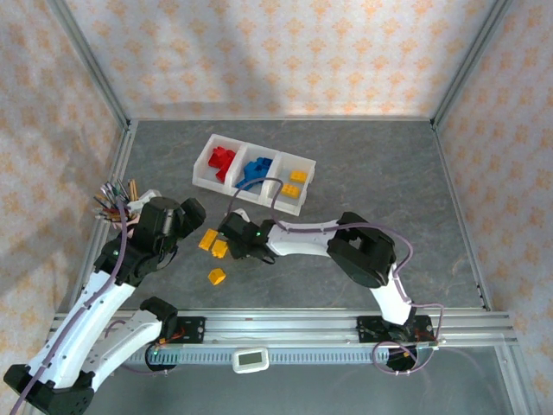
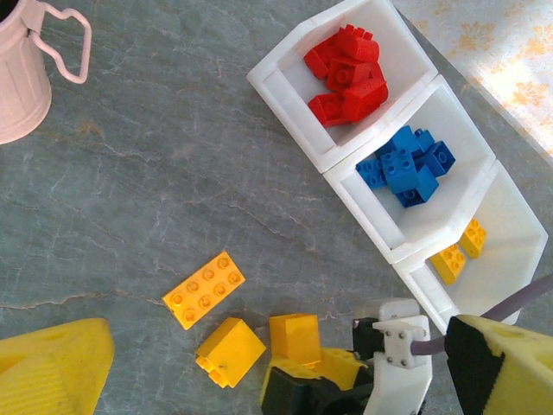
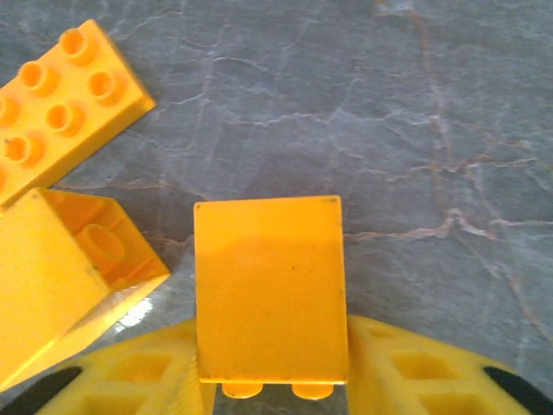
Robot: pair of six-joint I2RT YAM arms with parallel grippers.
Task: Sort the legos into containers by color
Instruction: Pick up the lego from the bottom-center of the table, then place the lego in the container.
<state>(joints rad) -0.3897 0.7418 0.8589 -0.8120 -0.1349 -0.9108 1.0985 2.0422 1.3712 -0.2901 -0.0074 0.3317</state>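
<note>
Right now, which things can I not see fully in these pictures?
- Top view: the legos in the containers are too small to count.
- Left wrist view: the edge cuts off the pink cup.
- Right wrist view: the edge cuts off the right hand gripping a yellow brick.

Right wrist view: fingers [image 3: 415, 372] of the right gripper [image 3: 272, 346] run off the bottom edge. The square yellow brick [image 3: 270, 285] pinched between them shows mere slivers of two studs, and the flat brick [image 3: 52, 95] and tipped brick [image 3: 60, 285] are clipped at the left edge. Left wrist view: pink cup [image 2: 17, 78] cut at the corner; left gripper [image 2: 281, 328] fingers [image 2: 52, 367] cropped below, one hiding the tray [image 2: 333, 164] at its near corner. Top view: cup half behind the left arm [image 1: 104, 294], pencils [image 1: 112, 194] too small to count.
</note>
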